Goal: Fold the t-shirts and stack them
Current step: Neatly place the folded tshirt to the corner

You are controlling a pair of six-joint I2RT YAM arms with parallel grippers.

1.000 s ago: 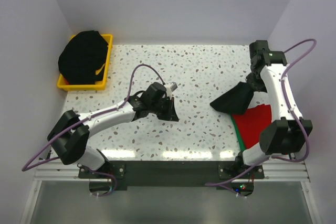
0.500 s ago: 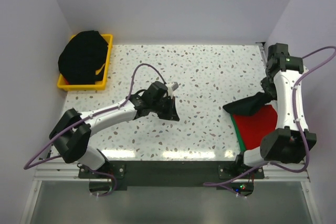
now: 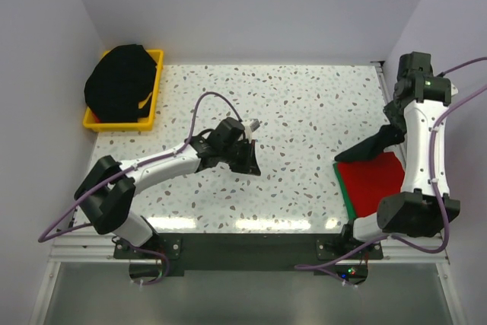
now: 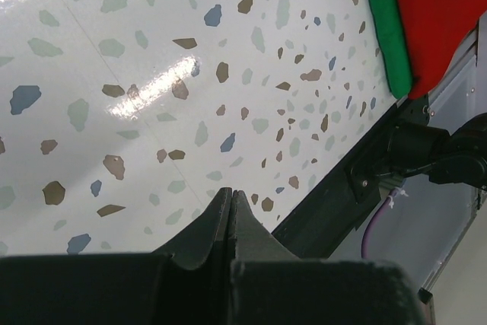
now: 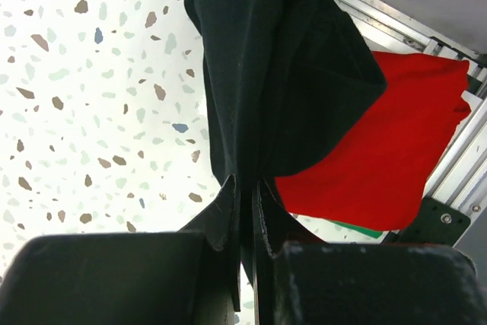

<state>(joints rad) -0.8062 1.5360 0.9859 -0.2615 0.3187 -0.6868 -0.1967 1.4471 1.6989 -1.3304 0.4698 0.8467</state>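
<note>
My right gripper [image 3: 395, 133] [image 5: 247, 184] is shut on a black t-shirt [image 3: 368, 148] [image 5: 281, 74]. The shirt hangs bunched from the jaws, above the far edge of a folded red t-shirt [image 3: 377, 183] [image 5: 392, 154] at the table's right near corner. A green cloth [image 3: 343, 189] [image 4: 384, 28] shows as an edge under the red one. More black t-shirts [image 3: 120, 81] are heaped in the yellow bin at the far left. My left gripper [image 3: 253, 169] [image 4: 230, 192] is shut on nothing, low over the bare middle of the table.
The yellow bin [image 3: 157, 59] stands at the table's far left corner. White walls close in the left, back and right sides. The right arm stands close to the right wall. A metal frame rail [image 5: 396, 13] runs along the table's edge.
My right arm has swung right toward the wall, carrying the black t-shirt from the table's middle-right to over the red t-shirt. The left arm has barely moved.
</note>
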